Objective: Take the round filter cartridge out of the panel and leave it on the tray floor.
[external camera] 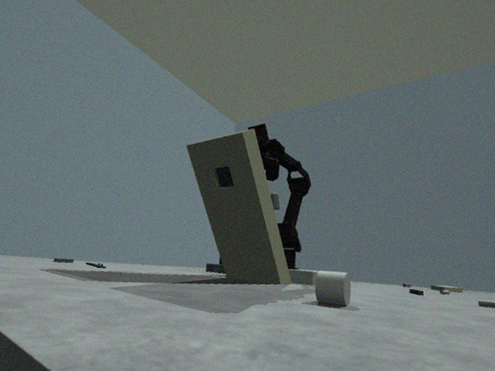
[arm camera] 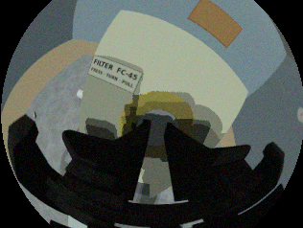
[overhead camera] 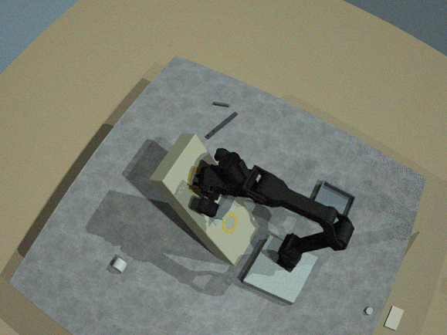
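The cream service panel (overhead camera: 187, 152) (external camera: 243, 228) (arm camera: 149, 48) stands tilted. My gripper (overhead camera: 194, 184) (arm camera: 156, 125) is at its upper face, shut on the filter cartridge (arm camera: 158, 117), whose round grey face shows between the fingertips inside a yellow ring (arm camera: 168, 99). The fingers cover its slots. How far it sits in or out of the panel cannot be told; the arm hides it in the top view and the panel hides it in the exterior view. A shallow light-floored tray (overhead camera: 266, 292) lies at the panel's lower end, partly behind the arm's base.
A second yellow ring (overhead camera: 223, 224) marks the lower panel face. A label (arm camera: 114, 74) sits beside the cartridge. A smaller dark-walled box (overhead camera: 350, 205) lies under the arm's far side. A white cylinder (overhead camera: 119, 264) (external camera: 333, 288) lies behind the panel. Dark bars (overhead camera: 221, 124) lie beyond its upper end.
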Available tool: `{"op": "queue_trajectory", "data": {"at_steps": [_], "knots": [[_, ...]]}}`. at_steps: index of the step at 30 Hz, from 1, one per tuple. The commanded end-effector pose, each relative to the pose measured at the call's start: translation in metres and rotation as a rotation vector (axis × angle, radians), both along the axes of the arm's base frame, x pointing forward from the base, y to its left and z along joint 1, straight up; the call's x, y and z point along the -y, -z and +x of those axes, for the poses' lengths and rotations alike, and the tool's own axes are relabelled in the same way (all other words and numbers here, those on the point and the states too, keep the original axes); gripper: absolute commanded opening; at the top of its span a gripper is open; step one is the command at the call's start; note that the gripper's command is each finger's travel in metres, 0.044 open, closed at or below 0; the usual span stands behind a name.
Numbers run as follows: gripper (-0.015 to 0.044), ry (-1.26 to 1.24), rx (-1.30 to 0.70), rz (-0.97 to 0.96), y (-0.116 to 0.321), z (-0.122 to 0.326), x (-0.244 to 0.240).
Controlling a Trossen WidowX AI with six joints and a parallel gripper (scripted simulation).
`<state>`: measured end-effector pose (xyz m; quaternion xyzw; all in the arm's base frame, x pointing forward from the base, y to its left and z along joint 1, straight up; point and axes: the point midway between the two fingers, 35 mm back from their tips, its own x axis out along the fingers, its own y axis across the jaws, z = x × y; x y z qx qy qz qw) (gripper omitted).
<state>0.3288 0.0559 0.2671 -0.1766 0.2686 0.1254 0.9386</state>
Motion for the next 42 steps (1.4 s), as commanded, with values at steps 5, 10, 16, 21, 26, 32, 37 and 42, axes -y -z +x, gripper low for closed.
{"op": "queue_trajectory", "data": {"at_steps": [5,10,16,21,26,32,37,42], "knots": [[0.0000,0.001,-0.003,0.003,0.005,0.008,-0.002],[0.0000,0.001,-0.003,0.003,0.005,0.008,-0.002],[0.0000,0.001,-0.001,0.001,-0.003,-0.003,0.001],[0.0000,0.001,-0.005,0.001,-0.022,-0.029,0.005],[0.0000,0.001,-0.010,0.001,-0.039,-0.057,0.010],[0.0000,0.002,-0.011,0.001,-0.037,-0.064,0.011],[0.0000,0.002,-0.011,0.001,-0.024,-0.071,0.012],[0.0000,0.002,-0.012,0.001,-0.009,-0.079,0.013]]}}
